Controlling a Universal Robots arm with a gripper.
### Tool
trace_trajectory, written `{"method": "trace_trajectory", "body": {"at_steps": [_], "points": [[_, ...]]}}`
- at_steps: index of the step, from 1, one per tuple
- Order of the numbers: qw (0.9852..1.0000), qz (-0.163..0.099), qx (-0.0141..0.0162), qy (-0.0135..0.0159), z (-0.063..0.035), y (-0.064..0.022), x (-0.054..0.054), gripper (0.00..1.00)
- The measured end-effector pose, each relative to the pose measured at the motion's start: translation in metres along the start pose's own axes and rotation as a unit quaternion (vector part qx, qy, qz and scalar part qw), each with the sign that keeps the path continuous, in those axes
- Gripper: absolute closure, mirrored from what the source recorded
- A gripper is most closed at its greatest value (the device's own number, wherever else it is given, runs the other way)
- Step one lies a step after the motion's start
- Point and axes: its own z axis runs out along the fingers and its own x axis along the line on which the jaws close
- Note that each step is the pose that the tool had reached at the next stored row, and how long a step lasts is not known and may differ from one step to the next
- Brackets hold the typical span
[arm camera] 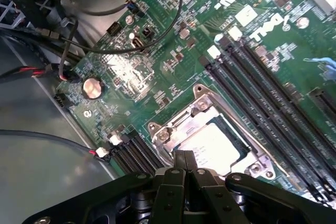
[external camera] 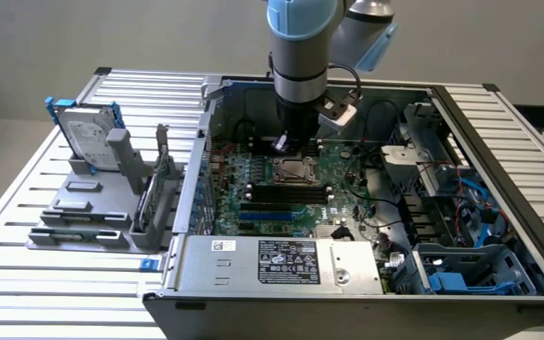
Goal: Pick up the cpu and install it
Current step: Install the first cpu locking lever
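Note:
The cpu (arm camera: 219,145), a small square with a plain silver top, lies flat inside the metal socket frame (arm camera: 202,106) on the green motherboard (arm camera: 173,40). My gripper (arm camera: 184,162) hangs just above the near edge of that socket, its two black fingers pressed together with nothing between them. In the exterior view the arm reaches straight down into the open computer case, and the gripper (external camera: 286,145) hovers over the socket (external camera: 294,171) near the board's middle.
Black memory slots (arm camera: 262,90) run beside the socket. Loose cables (arm camera: 79,51) and a coin battery (arm camera: 92,87) lie near it. A hard drive with a blue bracket (external camera: 88,134) stands in a grey rack at the exterior view's left. The power supply (external camera: 282,262) fills the case's front.

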Motion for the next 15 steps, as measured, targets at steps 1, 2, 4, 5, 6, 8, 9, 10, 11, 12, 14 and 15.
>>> {"method": "trace_trajectory", "body": {"at_steps": [1, 2, 4, 5, 6, 8, 9, 10, 11, 12, 14, 15], "points": [[1.0, 0.0, 0.0, 0.0, -0.0023, 0.0003, -0.002, 0.89], [1.0, 0.0, 0.0, 0.0, -0.0047, 0.0005, -0.004, 0.89], [1.0, 0.0, 0.0, -0.0001, -0.0092, 0.0006, -0.008, 0.89], [1.0, 0.0, 0.0, 0.0, -0.0114, 0.0004, -0.01, 0.89], [1.0, 0.0, 0.0, -0.0001, -0.0135, 0.0004, -0.012, 0.89], [1.0, 0.0, 0.0, 0.0, -0.0178, 0.0011, -0.017, 0.89], [1.0, 0.0, 0.0, -0.0001, -0.0201, 0.0021, -0.019, 0.89], [1.0, 0.0, 0.0, -0.0001, -0.0226, 0.0035, -0.021, 0.89], [1.0, 0.0, 0.0, -0.0001, -0.0251, 0.0052, -0.023, 0.89], [1.0, 0.0, 0.0001, -0.0001, -0.0277, 0.007, -0.025, 0.89], [1.0, 0.0, 0.0002, -0.0002, -0.0327, 0.0105, -0.029, 0.89], [1.0, 0.0, 0.0002, -0.0002, -0.0351, 0.0123, -0.031, 0.89]]}}
